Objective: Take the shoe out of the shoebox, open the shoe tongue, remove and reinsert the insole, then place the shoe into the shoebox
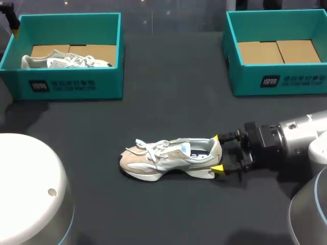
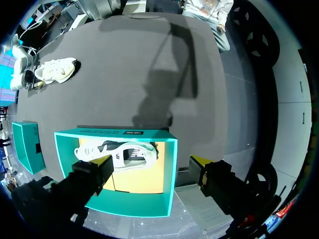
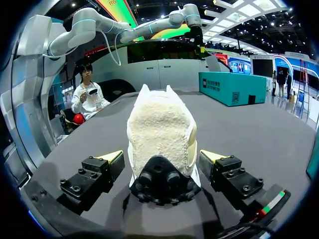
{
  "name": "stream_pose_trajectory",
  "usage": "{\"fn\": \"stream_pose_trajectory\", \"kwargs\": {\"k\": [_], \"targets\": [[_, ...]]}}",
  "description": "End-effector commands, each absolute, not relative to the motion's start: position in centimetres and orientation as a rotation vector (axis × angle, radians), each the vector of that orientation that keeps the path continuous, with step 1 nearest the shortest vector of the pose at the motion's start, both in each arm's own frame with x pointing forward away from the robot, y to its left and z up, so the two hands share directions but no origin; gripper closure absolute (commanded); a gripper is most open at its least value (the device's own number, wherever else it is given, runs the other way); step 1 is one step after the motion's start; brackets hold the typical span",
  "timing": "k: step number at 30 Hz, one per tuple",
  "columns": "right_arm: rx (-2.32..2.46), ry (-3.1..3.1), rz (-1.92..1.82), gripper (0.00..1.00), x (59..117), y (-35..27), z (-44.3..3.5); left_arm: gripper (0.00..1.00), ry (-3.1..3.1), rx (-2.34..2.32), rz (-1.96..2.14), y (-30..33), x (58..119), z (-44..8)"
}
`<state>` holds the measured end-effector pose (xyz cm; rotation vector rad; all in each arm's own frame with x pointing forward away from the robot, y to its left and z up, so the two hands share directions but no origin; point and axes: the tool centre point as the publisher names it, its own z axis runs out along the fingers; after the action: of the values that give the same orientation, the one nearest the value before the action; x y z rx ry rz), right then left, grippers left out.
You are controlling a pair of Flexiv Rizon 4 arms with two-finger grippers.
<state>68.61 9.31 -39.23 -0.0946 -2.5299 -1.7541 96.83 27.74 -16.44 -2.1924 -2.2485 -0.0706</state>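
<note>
**Shoe at the right tool, boxes to either side.** A beige-and-white lace-up shoe (image 1: pixel 171 157) rests on its sole near the middle of the dark, matte worktop (image 1: pixel 173 102). Its long axis runs left to right, with the toe toward the robot's left and the heel toward the right arm. The right tool (image 1: pixel 216 153) sits low at the heel, one yellow-tipped finger on each side. The right wrist view shows a gap between each finger and the shoe, so the tool is spread wide and grips nothing. Seen from there, the heel is a fuzzy cream panel with two pointed tabs, above a black lugged rubber sole. White laces lie loose over the tongue.

At the far left stands the left shoebox (image 1: pixel 71 84), teal card with a brown cardboard floor. It holds a pale second shoe (image 1: pixel 66 62) lying along its length. The left tool (image 2: pixel 149 162) hangs over that box with its fingers wide apart, holding nothing. The matching right shoebox (image 1: pixel 278 81) stands at the far right, its cardboard floor showing. Both boxes are well apart from the shoe.
</note>
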Motion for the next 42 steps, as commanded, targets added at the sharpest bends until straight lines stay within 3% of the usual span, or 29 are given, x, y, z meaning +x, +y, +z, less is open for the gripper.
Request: {"fn": "stream_pose_trajectory", "kwargs": {"k": [1, 42], "targets": [[-0.097, -2.532, -1.746, 0.0, 68.7, 9.7, -39.2, 0.0, -2.248, -2.193, -0.076, 27.8, 96.7, -16.4], [-0.07, -2.501, -1.771, 0.0, 68.6, 11.5, -40.8, 0.0, -2.248, -2.193, -0.076, 27.8, 96.7, -16.4]]}}
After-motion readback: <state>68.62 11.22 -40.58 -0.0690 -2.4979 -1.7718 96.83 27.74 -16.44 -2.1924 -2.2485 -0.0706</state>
